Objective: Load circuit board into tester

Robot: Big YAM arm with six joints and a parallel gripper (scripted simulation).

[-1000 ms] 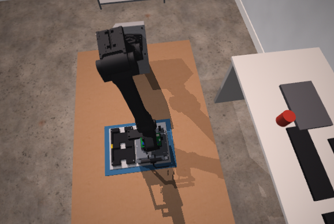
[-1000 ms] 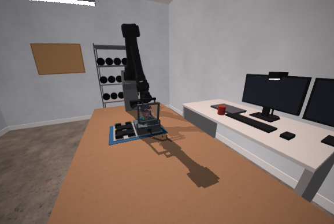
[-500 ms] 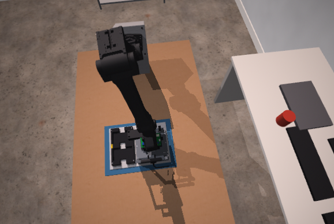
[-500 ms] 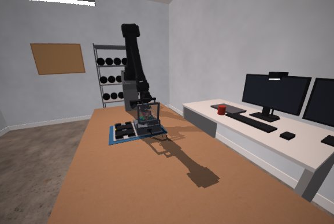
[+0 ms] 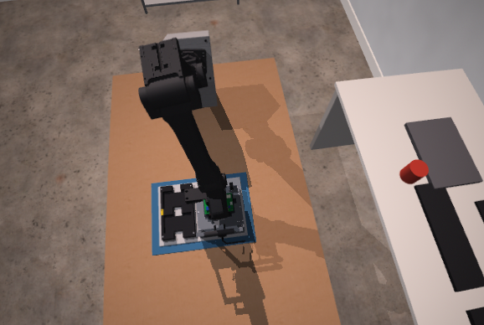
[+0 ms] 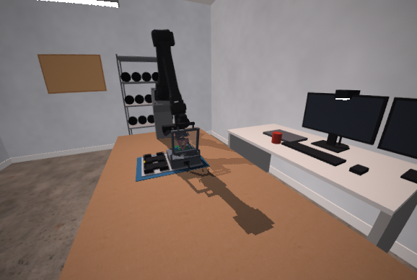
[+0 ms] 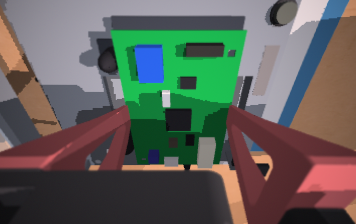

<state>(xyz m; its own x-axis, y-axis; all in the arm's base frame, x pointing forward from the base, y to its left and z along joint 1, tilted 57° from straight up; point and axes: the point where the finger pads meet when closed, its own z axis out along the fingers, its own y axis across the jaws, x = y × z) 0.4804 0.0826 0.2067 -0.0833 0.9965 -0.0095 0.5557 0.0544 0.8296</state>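
The circuit board (image 7: 172, 65) (image 5: 230, 203) is green and face up over the tester (image 6: 186, 161) (image 5: 239, 222). My gripper (image 7: 178, 112) (image 6: 181, 141) is shut on it, a red fingertip against each long edge. In the wrist view the tall white connector (image 7: 206, 152) is at the board's lower end, and the blue part (image 7: 150, 64) is at its upper end. The board looks a little above the pin plate; the exact gap cannot be told. The board hides the pins. The lid (image 6: 198, 138) stands open, upright. The hook cannot be made out.
The black tray (image 5: 165, 228) (image 6: 146, 167) stands left of the tester, with no board showing in it. Both stand on a blue mat (image 5: 155, 218) (image 6: 139, 173). The upright lid frame rises close beside my gripper. A desk with a red cup (image 5: 414, 172) (image 6: 276, 138) is far right.
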